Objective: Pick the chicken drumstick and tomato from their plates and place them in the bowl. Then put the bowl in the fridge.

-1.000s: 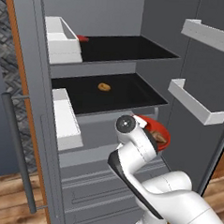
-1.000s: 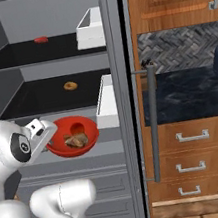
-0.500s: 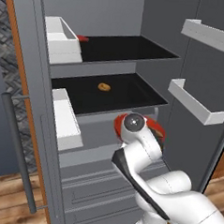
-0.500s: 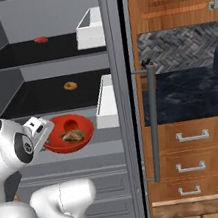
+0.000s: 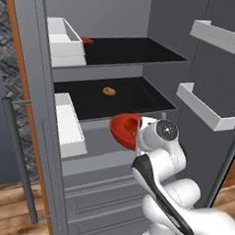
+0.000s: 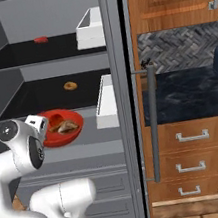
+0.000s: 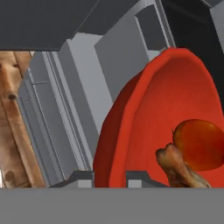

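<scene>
We hold the bowl (image 6: 59,126) by its near rim in our closed gripper (image 7: 109,175); the fridge (image 5: 138,56) shelf (image 6: 47,94) lies just ahead, slightly above the bowl.

A kitchen: an open grey fridge (image 6: 125,103) beside wooden drawers (image 6: 200,156) and a dark stone counter (image 6: 189,92).
</scene>
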### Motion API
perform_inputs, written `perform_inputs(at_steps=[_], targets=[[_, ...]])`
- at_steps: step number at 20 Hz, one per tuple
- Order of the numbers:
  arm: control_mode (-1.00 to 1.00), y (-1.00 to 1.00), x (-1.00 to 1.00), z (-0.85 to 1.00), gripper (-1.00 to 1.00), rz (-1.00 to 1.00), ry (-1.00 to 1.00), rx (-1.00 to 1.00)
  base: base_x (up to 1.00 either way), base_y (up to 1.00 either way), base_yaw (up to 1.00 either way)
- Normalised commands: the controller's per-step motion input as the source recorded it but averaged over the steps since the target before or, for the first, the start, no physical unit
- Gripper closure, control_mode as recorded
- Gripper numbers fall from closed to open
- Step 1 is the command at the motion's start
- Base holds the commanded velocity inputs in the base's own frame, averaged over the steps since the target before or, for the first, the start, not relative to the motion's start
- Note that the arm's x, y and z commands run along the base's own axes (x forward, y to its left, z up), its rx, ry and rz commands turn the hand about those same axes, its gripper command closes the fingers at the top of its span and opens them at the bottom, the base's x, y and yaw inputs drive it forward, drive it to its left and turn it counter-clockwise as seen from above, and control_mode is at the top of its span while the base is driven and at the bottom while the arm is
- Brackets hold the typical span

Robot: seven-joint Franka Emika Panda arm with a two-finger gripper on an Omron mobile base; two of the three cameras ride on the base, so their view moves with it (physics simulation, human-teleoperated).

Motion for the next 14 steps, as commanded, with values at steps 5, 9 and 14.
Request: perform_inputs(at_steps=[5,9,14], targets=[[-1.0,0.03,0.01,0.28,1.0,0.13,-0.08,0.0,0.0,0.0,0.0],[-1.0,0.03,0.01,0.24,1.0,0.11,0.0,-0.03,0.0,0.0,0.0],[-1.0,0.0,-0.05,0.32,1.0,0.15,0.0,-0.05,0.0,0.0,0.0]])
